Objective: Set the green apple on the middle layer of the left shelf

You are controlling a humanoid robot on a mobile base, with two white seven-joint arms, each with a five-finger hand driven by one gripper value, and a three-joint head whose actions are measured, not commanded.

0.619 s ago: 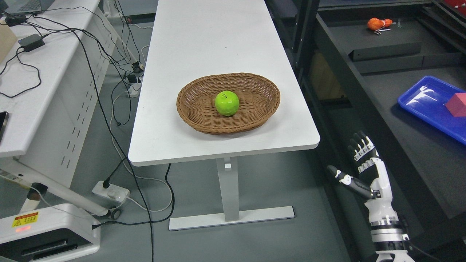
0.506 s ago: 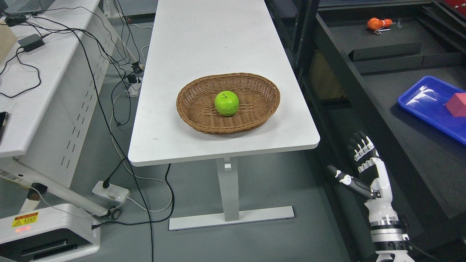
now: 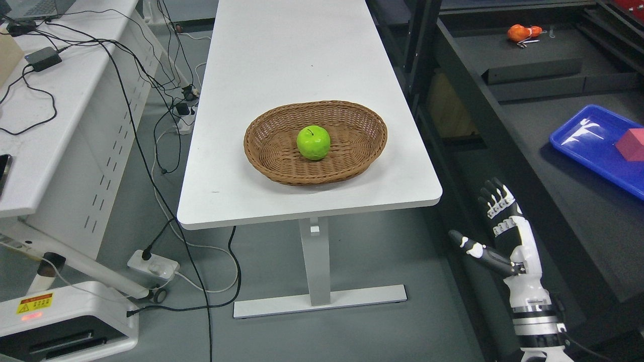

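Right hand (image 3: 495, 236) low beside tabletop (image 3: 302, 65) edge, fingers spread, thumb out, holding nothing. Green apple (image 3: 313, 143) up and left of hand, well apart, sitting in middle of wicker basket (image 3: 271, 151) on tabletop. Blue tray (image 3: 586, 143) with red block (image 3: 631, 144) on dark shelf right of hand.

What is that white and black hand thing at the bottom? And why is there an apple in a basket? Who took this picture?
The picture comes from a camera on a robot's head, so you see what the robot sees. The white and black thing is the robot's right hand, fingers spread, holding nothing, low beside the white table. Its left hand is out of sight. On the table sits a brown wicker basket with a green apple inside. The robot's job is to put that apple on a shelf; it has not touched it yet.
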